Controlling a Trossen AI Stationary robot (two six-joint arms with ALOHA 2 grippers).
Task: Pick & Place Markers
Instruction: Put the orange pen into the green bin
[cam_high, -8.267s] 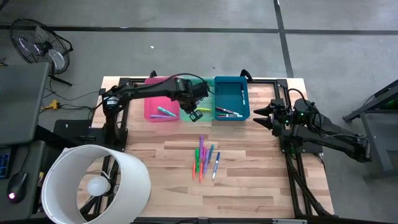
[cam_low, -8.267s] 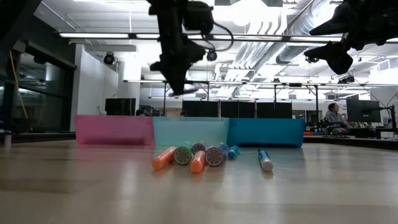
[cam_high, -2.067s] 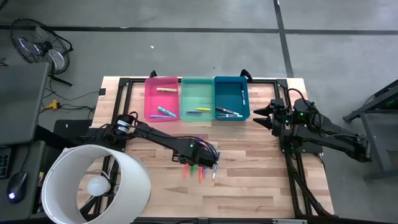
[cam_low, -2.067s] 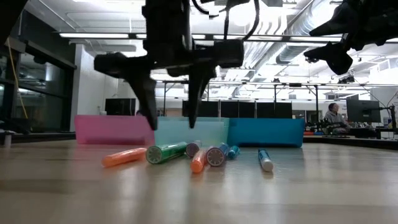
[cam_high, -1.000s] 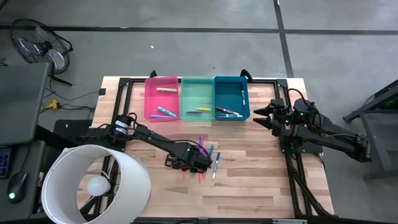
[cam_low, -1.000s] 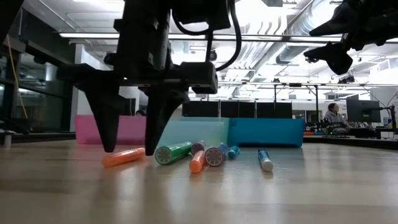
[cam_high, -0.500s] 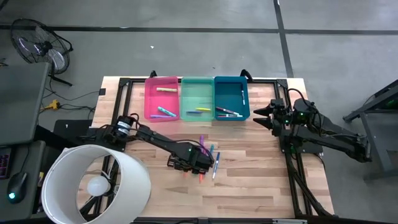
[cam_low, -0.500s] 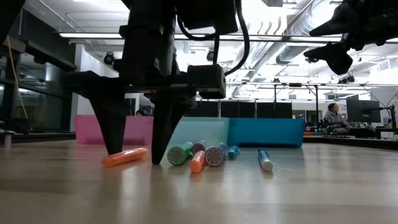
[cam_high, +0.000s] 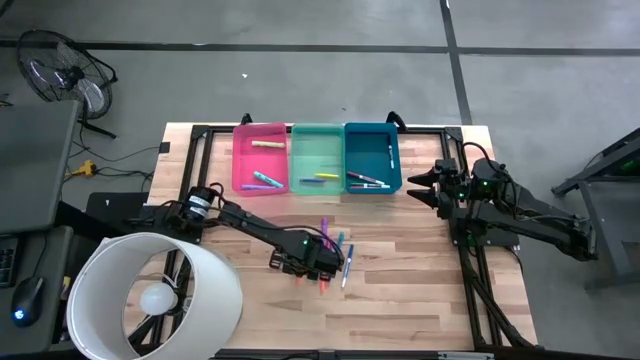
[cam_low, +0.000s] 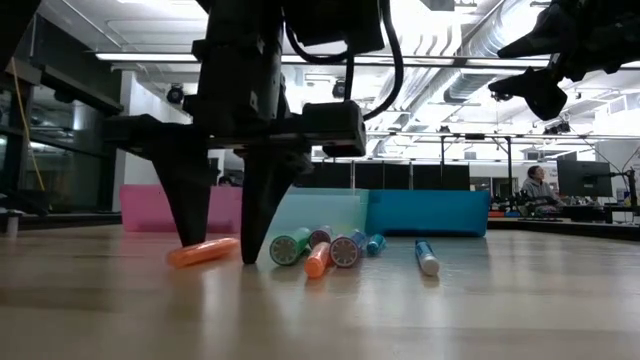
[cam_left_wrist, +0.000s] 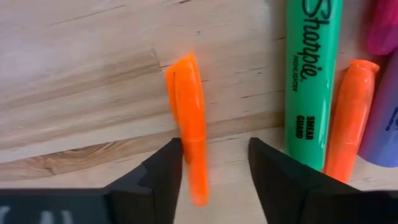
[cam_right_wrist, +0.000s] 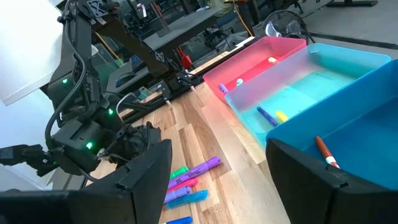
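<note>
Several markers lie in a loose cluster (cam_high: 335, 250) in the middle of the wooden table. At the cluster's left an orange marker (cam_left_wrist: 188, 124) lies flat on the wood. My left gripper (cam_left_wrist: 214, 162) points down over it, open, its fingertips at the tabletop (cam_low: 222, 255) on either side of the marker. The marker lies nearer one finger, with a clear gap to the other. A green marker (cam_left_wrist: 310, 81) and a second orange one (cam_left_wrist: 348, 118) lie just outside the fingers. My right gripper (cam_high: 418, 187) hangs open, raised above the table's right side. My left gripper comes at the orange marker from above, with its fingers across the marker's rear half (cam_left_wrist: 193, 162). One finger (cam_left_wrist: 165, 168) stands right against the marker's side. Whether it touches the marker I cannot tell. The marker lies flat on the table.
A pink bin (cam_high: 250, 160), a green bin (cam_high: 315, 150) and a blue bin (cam_high: 365, 150) stand side by side at the far edge, each with a few markers inside. A large white drum shape (cam_high: 150, 295) covers the near left corner. Bare wood lies near the front edge.
My left gripper has sunk to the tabletop over the orange marker and its fingers have opened wider apart. The finger on the cluster's side has pushed the green marker toward the other markers. The orange marker has stayed on the wood.
</note>
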